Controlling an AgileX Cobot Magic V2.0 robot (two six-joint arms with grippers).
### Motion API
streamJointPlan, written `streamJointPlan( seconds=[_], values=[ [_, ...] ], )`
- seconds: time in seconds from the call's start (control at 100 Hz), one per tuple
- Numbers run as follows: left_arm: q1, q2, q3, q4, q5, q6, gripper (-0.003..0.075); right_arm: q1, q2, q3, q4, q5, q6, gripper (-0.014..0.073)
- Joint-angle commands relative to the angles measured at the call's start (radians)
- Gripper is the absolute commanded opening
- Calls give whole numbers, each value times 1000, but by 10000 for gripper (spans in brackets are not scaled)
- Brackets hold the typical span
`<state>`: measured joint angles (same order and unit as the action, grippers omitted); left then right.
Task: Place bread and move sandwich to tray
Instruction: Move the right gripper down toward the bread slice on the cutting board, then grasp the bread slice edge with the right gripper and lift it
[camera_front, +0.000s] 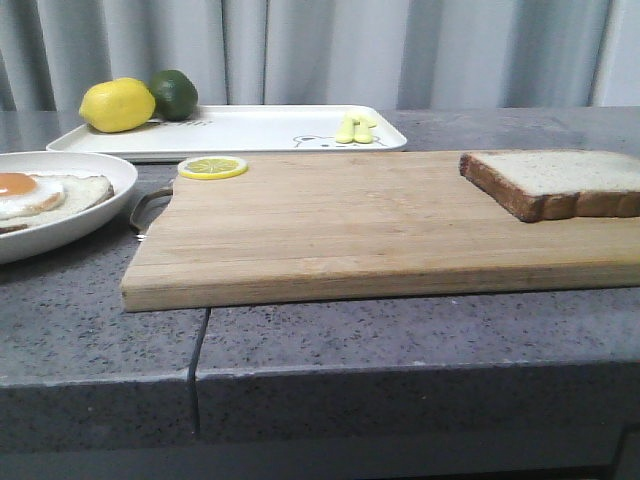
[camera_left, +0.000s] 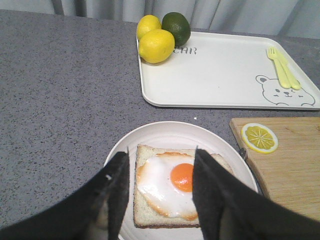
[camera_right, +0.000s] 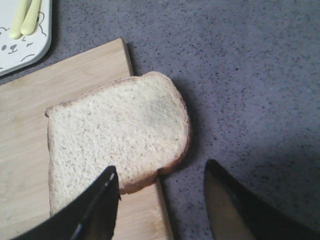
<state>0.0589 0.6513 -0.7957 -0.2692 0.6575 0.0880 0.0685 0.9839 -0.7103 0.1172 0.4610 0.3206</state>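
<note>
**Bread on the board's edge, egg sandwich on its plate**

The bread (camera_front: 560, 182) is seen as one thick square slice, pale and finely speckled, with a dark brown crust. It lies flat at the right end of the wooden cutting board (camera_front: 340, 225), and in the right wrist view one corner is shown overhanging the board's edge above the counter. The sandwich (camera_left: 172, 186) is made up of a bread slice topped by a fried egg (white, with an orange yolk) and is served in a round white plate (camera_left: 125, 145) just left of the board.

The left gripper (camera_left: 159, 187) is held above the sandwich with its dark fingers (camera_left: 212, 192) spread apart on either side of it; nothing is gripped. The right gripper (camera_right: 160, 200) is likewise held wide apart, one finger (camera_right: 97, 207) over the bread's near edge and the other over bare counter.

A lemon slice (camera_front: 212, 167) is laid on the board's far left corner. Behind the board the long white tray (camera_front: 250, 130) is set, marked with a bear drawing; two lemons (camera_left: 156, 45) and a lime (camera_left: 176, 26) are placed at its left end and pale yellow cutlery (camera_left: 282, 67) at its right. The tray's middle is left bare.

Everything is borne by a grey speckled stone counter (camera_front: 330, 350), and grey curtains (camera_front: 330, 50) are hung behind it.
</note>
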Motion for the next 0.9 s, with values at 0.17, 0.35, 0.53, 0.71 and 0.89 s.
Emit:
streamJointPlan(
  seconds=[0.17,0.35,0.53,0.71,0.89],
  values=[
    [2,7,-34,-22,-69,2,273,-38,125,-36,122,-170,7,402],
    [2,7,-34,-22,-69,2,273,-67,171,-36,129,-198,7,402],
    [2,7,-34,-22,-69,2,273,-67,216,-36,171,-226,7,402],
    [2,7,-34,-22,-69,2,273,-67,259,-37,179,-244,6,402],
    [2,7,-34,-22,-67,2,273,-67,282,-37,189,-264,6,402]
  ],
)
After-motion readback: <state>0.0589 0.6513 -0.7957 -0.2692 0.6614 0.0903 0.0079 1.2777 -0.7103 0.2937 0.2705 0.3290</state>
